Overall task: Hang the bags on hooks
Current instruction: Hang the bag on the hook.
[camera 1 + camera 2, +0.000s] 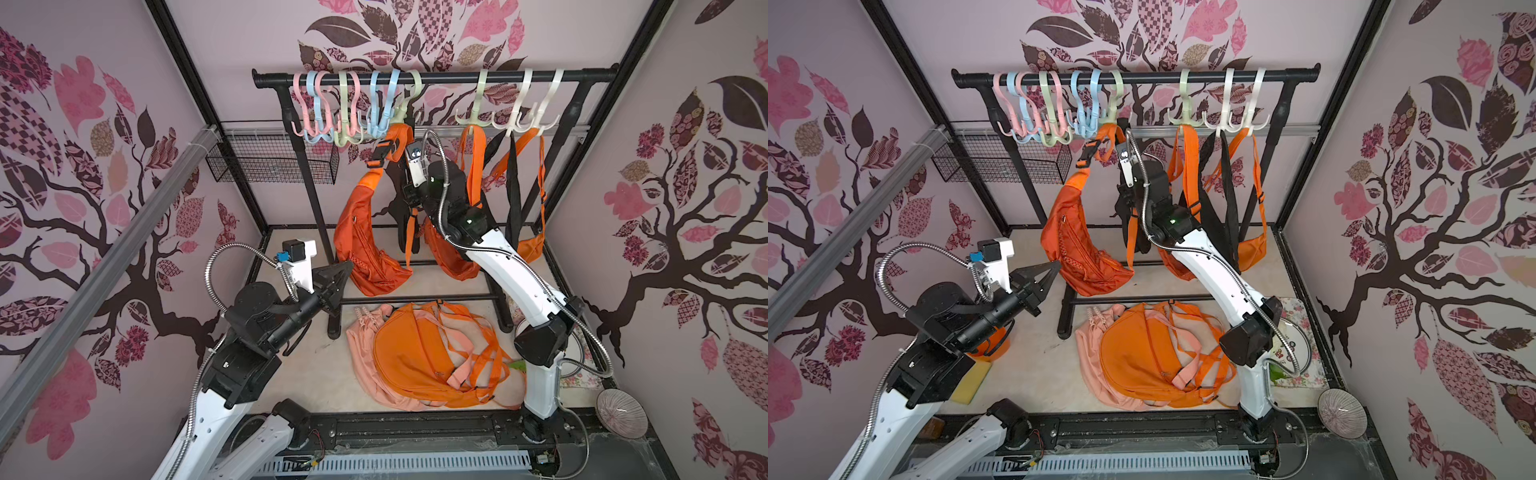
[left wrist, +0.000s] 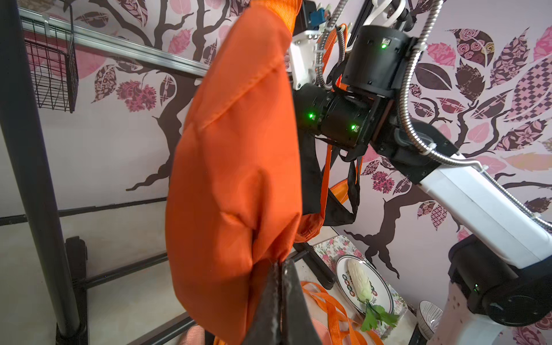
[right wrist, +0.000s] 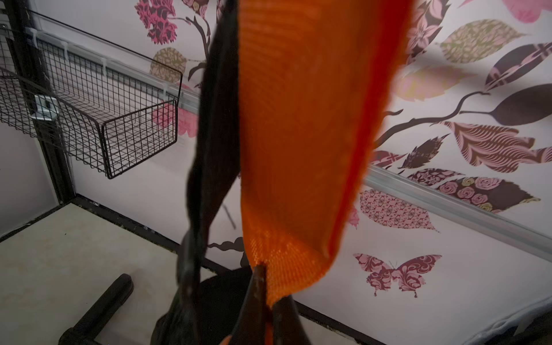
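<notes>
My right end effector is clamped on the orange strap. My left end effector is closed on the lower tip of the bag, which hangs with its long axis near upright over the far half of the surface. The pale green hook is just above the right arm, the nearer one. In a top view the strap meets the hook. Neither wrist view shows the hook, so I can't tell whether the strap is seated.

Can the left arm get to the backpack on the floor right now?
Probably not yet: the left gripper is shut on the hanging bag's lower edge. Once it lets go, the backpack lies near, in front of the rack, seemingly unblocked.
</notes>
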Robot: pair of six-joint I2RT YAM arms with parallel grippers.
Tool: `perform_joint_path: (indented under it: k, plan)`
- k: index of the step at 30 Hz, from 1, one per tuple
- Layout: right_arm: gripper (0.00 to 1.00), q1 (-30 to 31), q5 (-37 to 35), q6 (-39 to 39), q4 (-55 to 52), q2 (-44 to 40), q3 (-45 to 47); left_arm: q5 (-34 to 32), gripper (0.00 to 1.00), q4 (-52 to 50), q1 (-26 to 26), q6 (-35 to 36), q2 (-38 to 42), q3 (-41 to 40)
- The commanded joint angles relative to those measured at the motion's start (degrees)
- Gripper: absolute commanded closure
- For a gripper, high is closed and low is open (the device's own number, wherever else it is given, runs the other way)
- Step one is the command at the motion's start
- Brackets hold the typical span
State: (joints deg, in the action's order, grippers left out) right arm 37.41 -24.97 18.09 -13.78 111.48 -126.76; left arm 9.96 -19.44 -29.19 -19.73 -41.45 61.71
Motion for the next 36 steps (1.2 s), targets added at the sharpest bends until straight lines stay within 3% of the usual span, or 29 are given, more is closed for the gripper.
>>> perform_joint_path:
  k: [1,8,9,10,11,14,19,20,22,24,36]
  plan:
    - [1.00,-0.68,-1.57,-0.39,2.68,-6.59,-0.72,0.83,1.00,0.38,-0.10,-0.49,0.41,-1.09]
    - [1.00,-0.90,-3.44,0.45,5.58,-10.51,5.06,2.45,1.00,0.93,-0.08,-1.23,-0.34,-1.83]
    - [1.00,-1.01,-3.67,0.61,5.61,-10.80,5.37,2.74,0.88,0.99,-0.15,-1.39,-0.55,-1.94]
    - [1.00,-1.03,-3.72,0.80,5.61,-10.98,5.68,2.91,0.70,1.13,-0.10,-1.61,-0.69,-2.00]
    - [1.00,-1.05,-3.69,0.96,5.61,-11.17,5.85,2.97,0.61,1.20,-0.10,-1.75,-0.81,-2.12]
    - [1.00,-1.09,-3.26,1.39,5.34,-11.46,6.27,3.22,0.50,1.56,-0.12,-2.28,-1.02,-2.10]
    - [0.76,-1.03,-1.99,2.08,4.75,-11.55,6.43,3.59,0.48,2.34,-0.17,-2.93,-1.34,-2.17]
    - [0.68,-1.10,-1.46,2.13,4.45,-11.63,6.35,3.62,0.48,2.41,-0.15,-2.95,-1.42,-2.12]
    - [0.42,-1.05,-0.97,2.22,3.85,-11.64,6.14,3.59,0.47,2.56,-0.09,-3.12,-1.59,-2.08]
    - [0.26,-1.06,-1.09,2.06,3.43,-11.92,6.02,3.86,0.47,2.75,-0.09,-3.30,-1.72,-2.17]
    - [0.11,-0.99,-0.35,-1.42,1.89,-18.05,8.41,3.61,0.46,2.51,-0.16,-3.83,-4.14,-2.45]
